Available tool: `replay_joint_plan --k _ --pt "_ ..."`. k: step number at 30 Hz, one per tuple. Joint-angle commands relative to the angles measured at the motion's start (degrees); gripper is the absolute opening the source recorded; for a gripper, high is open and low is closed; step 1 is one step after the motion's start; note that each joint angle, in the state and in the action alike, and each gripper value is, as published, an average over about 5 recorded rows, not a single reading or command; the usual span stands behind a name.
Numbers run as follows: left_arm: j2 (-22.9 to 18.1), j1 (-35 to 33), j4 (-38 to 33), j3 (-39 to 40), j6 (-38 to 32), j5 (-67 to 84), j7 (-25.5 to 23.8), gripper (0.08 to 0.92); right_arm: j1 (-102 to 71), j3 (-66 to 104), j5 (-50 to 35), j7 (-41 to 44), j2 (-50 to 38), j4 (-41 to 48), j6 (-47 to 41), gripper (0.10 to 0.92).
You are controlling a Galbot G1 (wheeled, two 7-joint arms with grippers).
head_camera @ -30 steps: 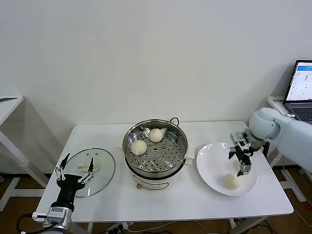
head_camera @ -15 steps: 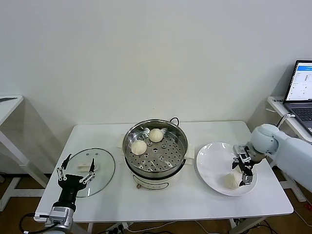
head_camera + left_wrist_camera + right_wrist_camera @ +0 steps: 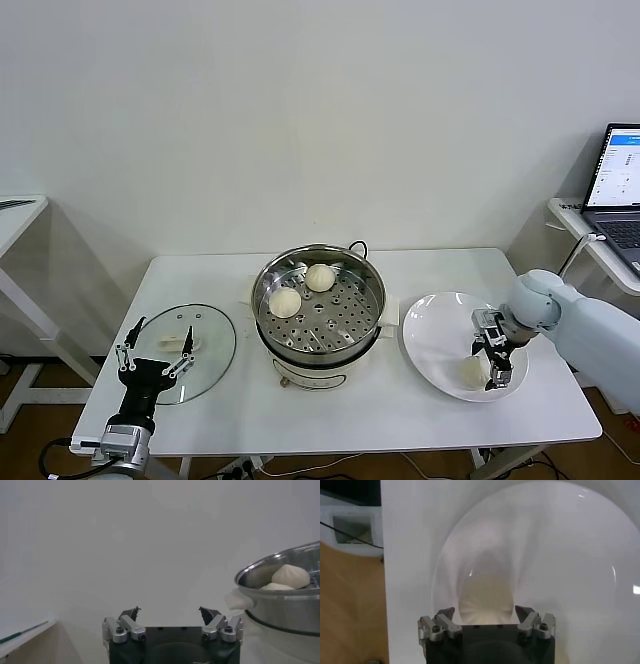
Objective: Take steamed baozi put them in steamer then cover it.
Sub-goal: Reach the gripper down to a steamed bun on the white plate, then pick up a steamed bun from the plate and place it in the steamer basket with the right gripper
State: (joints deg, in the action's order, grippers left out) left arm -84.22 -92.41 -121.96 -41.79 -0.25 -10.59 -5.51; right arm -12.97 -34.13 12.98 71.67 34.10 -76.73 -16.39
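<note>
Two cream-white steamed baozi (image 3: 285, 302) (image 3: 320, 277) lie on the perforated tray of the shiny steamer (image 3: 378, 296) at the table's middle. Another baozi (image 3: 471, 372) sits on the white plate (image 3: 430, 322) at the right. My right gripper (image 3: 497, 366) is down over that plate, open, its fingers on either side of the baozi (image 3: 485, 596) with small gaps showing in the right wrist view (image 3: 485, 611). The glass cover (image 3: 210, 345) lies flat at the left. My left gripper (image 3: 153, 347) waits open by the cover's near edge (image 3: 170, 611), holding nothing.
A laptop (image 3: 622, 185) stands on a side table at the far right, close behind my right arm. Another white table (image 3: 15, 215) shows at the far left. The left wrist view catches the steamer's wall (image 3: 285, 607) and the baozi (image 3: 290, 576) inside it.
My right gripper has come down and slightly nearer, from above the plate to around the baozi on it. The left arm has not moved.
</note>
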Motion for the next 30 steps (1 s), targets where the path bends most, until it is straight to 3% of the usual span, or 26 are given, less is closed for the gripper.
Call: replay_joint_plan --k 1,4,13,22,30 --pt "-0.08 0.12 0.26 -0.02 -0.19 -0.05 0.0 0.823 -1.69 1.38 0.76 -0.61 0.91 0.78 0.16 0.775" --pt "-0.21 0.24 0.57 0.07 -0.26 -0.07 0.01 0.823 -1.69 1.39 0.75 -0.65 1.16 1.03 0.21 0.731" --pt "-0.14 0.54 0.66 0.33 0.0 -0.06 0.06 0.823 2.87 -1.09 -3.41 -0.42 -0.5 -0.37 -0.37 0.714" --pt "0.01 0.69 0.51 0.52 0.13 0.01 0.02 0.823 27.62 -17.55 -16.58 0.84 -5.19 -5.09 -2.04 0.71" --pt "0.46 1.07 0.49 0.19 0.33 0.2 -0.05 0.823 49.69 -27.63 -23.12 1.87 0.15 -6.71 4.76 0.709"
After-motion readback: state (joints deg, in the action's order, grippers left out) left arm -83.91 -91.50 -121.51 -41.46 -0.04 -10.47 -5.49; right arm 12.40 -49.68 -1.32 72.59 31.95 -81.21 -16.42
